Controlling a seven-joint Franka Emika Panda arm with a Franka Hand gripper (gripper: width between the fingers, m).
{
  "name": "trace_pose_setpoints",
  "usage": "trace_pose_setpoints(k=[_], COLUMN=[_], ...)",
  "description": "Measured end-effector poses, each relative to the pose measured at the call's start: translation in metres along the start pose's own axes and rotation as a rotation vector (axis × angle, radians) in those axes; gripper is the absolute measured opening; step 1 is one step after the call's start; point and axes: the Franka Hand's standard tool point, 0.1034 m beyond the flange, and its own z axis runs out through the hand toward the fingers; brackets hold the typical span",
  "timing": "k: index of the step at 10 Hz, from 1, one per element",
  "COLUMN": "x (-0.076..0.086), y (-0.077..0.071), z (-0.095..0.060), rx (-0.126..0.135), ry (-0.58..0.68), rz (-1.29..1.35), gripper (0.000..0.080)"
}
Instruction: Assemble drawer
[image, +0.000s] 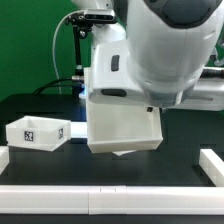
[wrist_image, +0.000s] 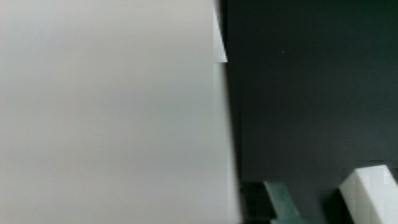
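Black tabletop carries a tray beside the tilted box shell, while the arm hides the fingers gripping the shell.

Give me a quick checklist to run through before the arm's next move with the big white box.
1. Box shell visible in the exterior view: ok.
2. Shell flat on the table: no; its lower edge looks tilted.
3. Gripper holding the shell: ok, though the arm hides it in the exterior view.
4. Tray apart from the shell, on the exterior view's left: ok.
5. Tray open side up: ok.
6. Wrist view unobstructed: not ok; a white surface fills most of it.
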Motion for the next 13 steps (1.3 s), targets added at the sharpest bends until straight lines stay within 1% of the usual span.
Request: trace_pose_setpoints(k=[1,5,6,7,8,9,10,11,13], x=[0.0,0.002,-0.003,-0.002,-0.003,-0.006,0.005,0.012,0.015], y=[-0.003,0.001,0.009,0.014,0.017,0.025,0.029,0.029,0.03], z=[0.002,0.004,0.007,0.012,0.016,0.025,0.032,0.037,0.041], rx=[-0.003,0.001,0.0,0.0,0.004,0.015,0.023,0.027,0.027], ry=[0.002,-0.003,-0.043,-0.079,-0.089,-0.143,-0.135,-0.115,-0.115], rz=[-0.005,0.001,0.015,0.023,0.028,0.058,0.068,0.071,0.073], gripper=[0.0068,0.0068,0.0068,0.0068,0.0068,0.0068,0.0068,0.0068,0.0068])
